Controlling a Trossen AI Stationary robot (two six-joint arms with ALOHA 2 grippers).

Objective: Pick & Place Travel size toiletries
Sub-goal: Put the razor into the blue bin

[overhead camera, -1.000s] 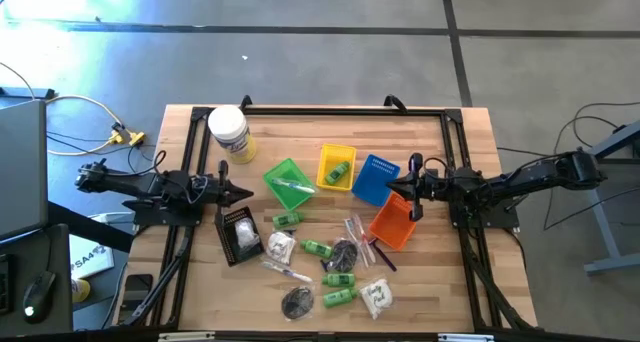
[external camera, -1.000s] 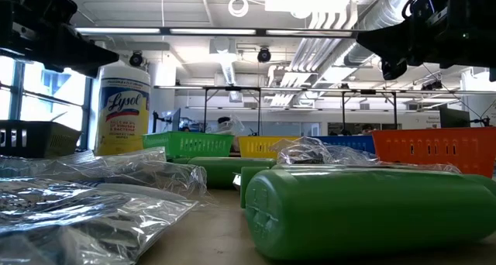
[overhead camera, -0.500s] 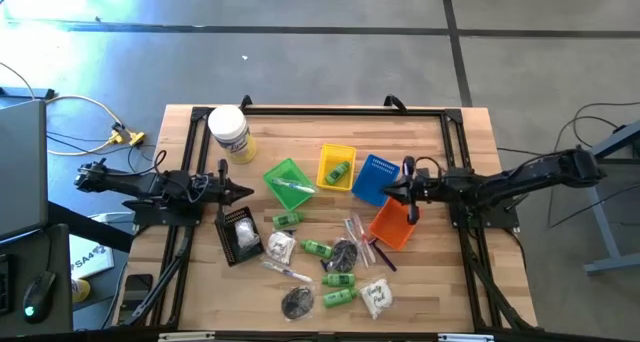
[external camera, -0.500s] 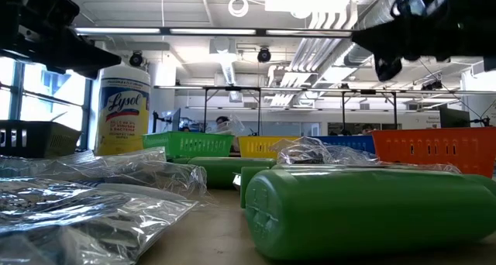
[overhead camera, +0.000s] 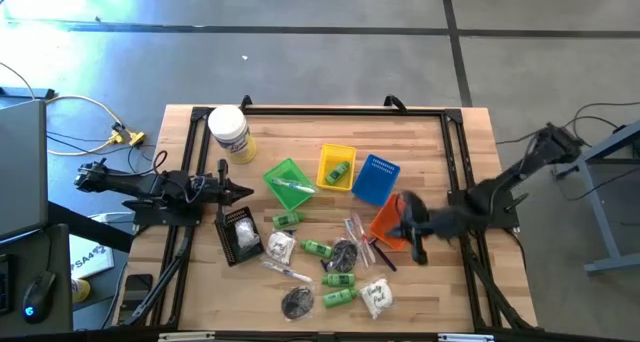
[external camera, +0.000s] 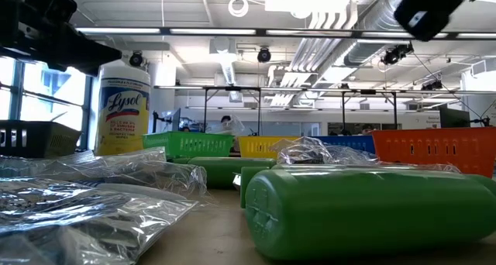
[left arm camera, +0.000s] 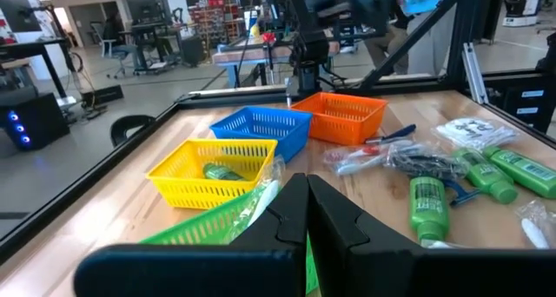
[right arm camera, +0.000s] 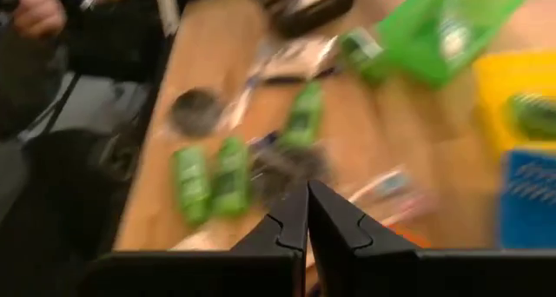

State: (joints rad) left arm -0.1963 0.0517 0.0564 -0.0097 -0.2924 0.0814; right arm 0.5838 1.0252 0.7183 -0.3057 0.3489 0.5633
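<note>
While L gripper (overhead camera: 246,192) waits, R gripper (overhead camera: 412,240) over orange basket (overhead camera: 390,222), both jaws closed, empty.

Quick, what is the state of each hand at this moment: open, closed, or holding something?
Left hand: closed, holding nothing, near the green basket.
Right hand: closed, holding nothing, above the orange basket.

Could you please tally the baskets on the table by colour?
Green basket: 1
Yellow basket: 1
Blue basket: 1
Orange basket: 1
Black basket: 1
Total: 5
</note>
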